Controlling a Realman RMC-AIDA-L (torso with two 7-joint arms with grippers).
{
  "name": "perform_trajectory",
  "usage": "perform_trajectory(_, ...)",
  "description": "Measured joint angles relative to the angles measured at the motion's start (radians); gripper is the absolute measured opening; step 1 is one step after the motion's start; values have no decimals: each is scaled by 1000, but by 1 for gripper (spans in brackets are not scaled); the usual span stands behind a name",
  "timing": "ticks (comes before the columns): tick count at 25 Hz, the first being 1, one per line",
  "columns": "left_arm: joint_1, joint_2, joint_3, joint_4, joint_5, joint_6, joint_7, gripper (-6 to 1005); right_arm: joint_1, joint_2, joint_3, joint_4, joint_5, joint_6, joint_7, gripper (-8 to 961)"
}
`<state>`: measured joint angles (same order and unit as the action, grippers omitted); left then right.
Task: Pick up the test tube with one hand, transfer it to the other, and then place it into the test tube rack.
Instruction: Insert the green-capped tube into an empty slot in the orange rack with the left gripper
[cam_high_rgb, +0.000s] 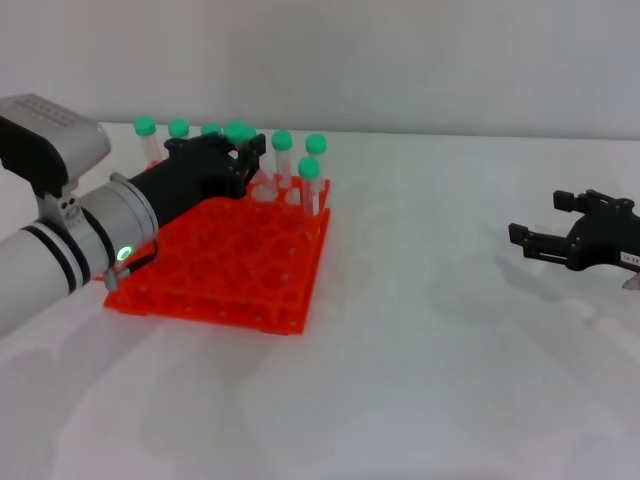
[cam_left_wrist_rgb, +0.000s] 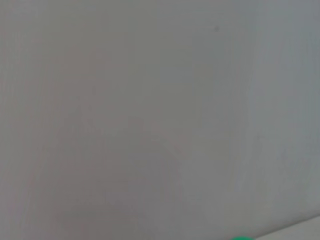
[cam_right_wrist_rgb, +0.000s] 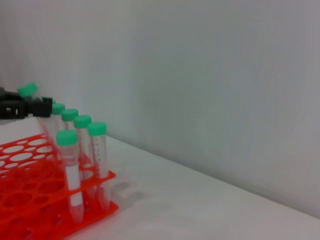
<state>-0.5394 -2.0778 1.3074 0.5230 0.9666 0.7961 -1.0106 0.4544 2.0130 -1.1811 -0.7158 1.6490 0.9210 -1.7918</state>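
The orange-red test tube rack (cam_high_rgb: 215, 272) stands at the table's left and also shows in the right wrist view (cam_right_wrist_rgb: 30, 200). My left gripper (cam_high_rgb: 248, 156), on the silver-grey forearm, hovers over the rack's back rows, shut on a test tube whose green cap (cam_high_rgb: 237, 131) sticks up above the fingers. In the right wrist view the held tube (cam_right_wrist_rgb: 28, 90) is tilted in the left gripper (cam_right_wrist_rgb: 34, 106), above the rack. My right gripper (cam_high_rgb: 536, 216) is open and empty, well to the right of the rack, well above the table.
Several green-capped tubes (cam_high_rgb: 310, 180) stand upright in the rack's back row and right corner (cam_right_wrist_rgb: 68, 165). The left wrist view shows only the grey wall and a green sliver (cam_left_wrist_rgb: 242, 238). A white wall runs behind the white table (cam_high_rgb: 420, 380).
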Motion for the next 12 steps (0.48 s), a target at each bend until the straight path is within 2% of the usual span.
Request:
perform_trajectory(5,32,-2,-1,49,0,1,-4,278,-3,-1,0,4,0,-5,0,860)
perform_trajectory(12,49,-3,25,60,-1,5,-38,284,1,-2,0,5,0,-18,0,860)
